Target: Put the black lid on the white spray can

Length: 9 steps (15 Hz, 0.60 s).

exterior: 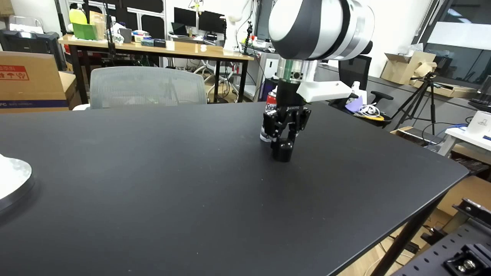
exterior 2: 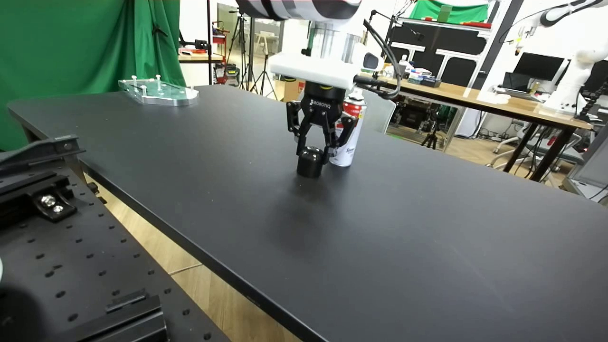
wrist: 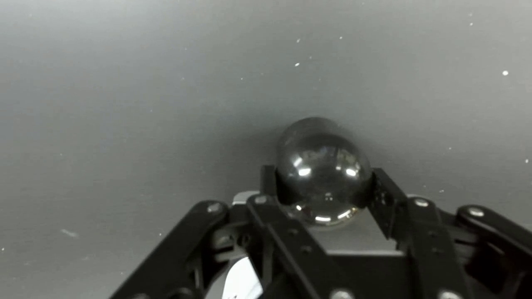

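The black lid (exterior: 283,151) is a small shiny round cap with its domed top up, at or just above the dark table; I cannot tell which. It also shows in an exterior view (exterior 2: 309,164) and in the wrist view (wrist: 324,170). My gripper (exterior 2: 312,155) points down with its fingers touching the lid on both sides, as the wrist view shows (wrist: 323,182). The white spray can (exterior 2: 346,151) stands upright close beside the gripper, its red band partly hidden behind a finger. In an exterior view (exterior: 271,101) the gripper covers much of it.
The dark table (exterior: 161,191) carries a clear plate with pegs (exterior 2: 161,93) at its far end. A white object with a dark rim (exterior: 14,180) is at the table's side. A perforated metal platform (exterior 2: 95,256) stands beyond the table edge. A grey chair (exterior: 147,86) stands behind the table.
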Each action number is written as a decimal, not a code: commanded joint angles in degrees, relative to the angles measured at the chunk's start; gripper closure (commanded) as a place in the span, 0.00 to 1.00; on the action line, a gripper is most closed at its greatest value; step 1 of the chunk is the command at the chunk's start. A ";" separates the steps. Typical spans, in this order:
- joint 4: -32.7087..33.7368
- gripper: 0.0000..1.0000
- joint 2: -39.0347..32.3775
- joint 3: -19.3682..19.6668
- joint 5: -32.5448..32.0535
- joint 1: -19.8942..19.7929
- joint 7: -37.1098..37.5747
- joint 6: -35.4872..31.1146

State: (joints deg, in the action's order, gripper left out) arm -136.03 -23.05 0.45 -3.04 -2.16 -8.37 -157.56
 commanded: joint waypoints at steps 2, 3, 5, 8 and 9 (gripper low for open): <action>0.32 0.68 2.57 -0.51 -0.19 -0.54 -1.15 2.45; -0.05 0.68 3.92 -0.48 -0.33 -0.47 -1.36 3.31; -0.51 0.68 6.81 -0.68 -0.38 -0.55 -2.33 5.53; -0.14 0.68 11.26 -0.81 -0.45 -0.40 -4.00 10.63; 0.17 0.68 12.77 -0.95 -0.19 -0.43 -4.90 12.65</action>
State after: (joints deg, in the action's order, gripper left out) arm -135.74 -15.61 0.11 -3.28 -2.14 -11.55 -150.43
